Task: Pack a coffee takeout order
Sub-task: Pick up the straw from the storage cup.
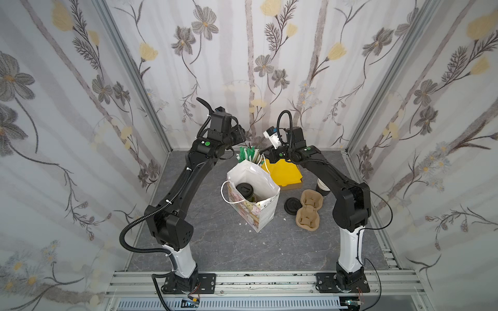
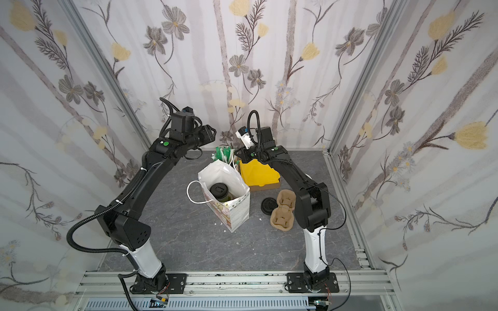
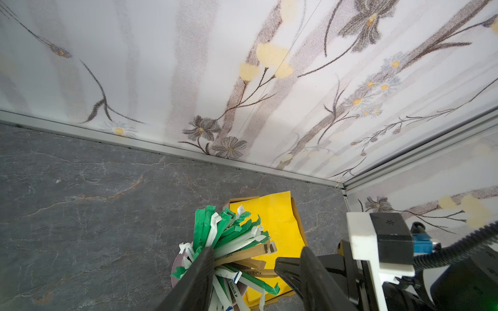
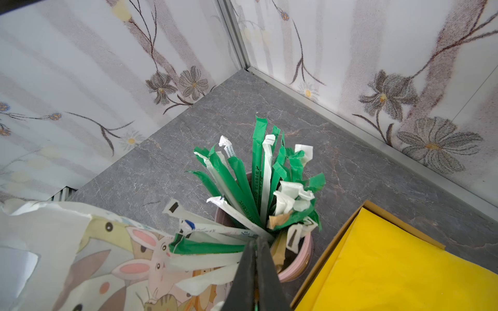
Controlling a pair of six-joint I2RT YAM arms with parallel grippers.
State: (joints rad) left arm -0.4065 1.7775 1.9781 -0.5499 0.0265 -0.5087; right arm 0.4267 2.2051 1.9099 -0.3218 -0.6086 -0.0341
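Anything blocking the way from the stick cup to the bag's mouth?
Nothing visible. The bag stands open beside the pink cup of sticks; only its own wall rises between. The lidded cup inside leaves room.

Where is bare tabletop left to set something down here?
Free: the wide front strip of table between the mounting rail and the paper bag; also the back-left stretch. Crowded: back right, around the straw cup, napkin box, cup carrier, loose lid.

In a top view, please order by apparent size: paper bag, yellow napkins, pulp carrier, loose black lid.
1. paper bag
2. yellow napkins and pulp carrier: about alike, the napkins partly hidden, so unranked
3. loose black lid, smallest
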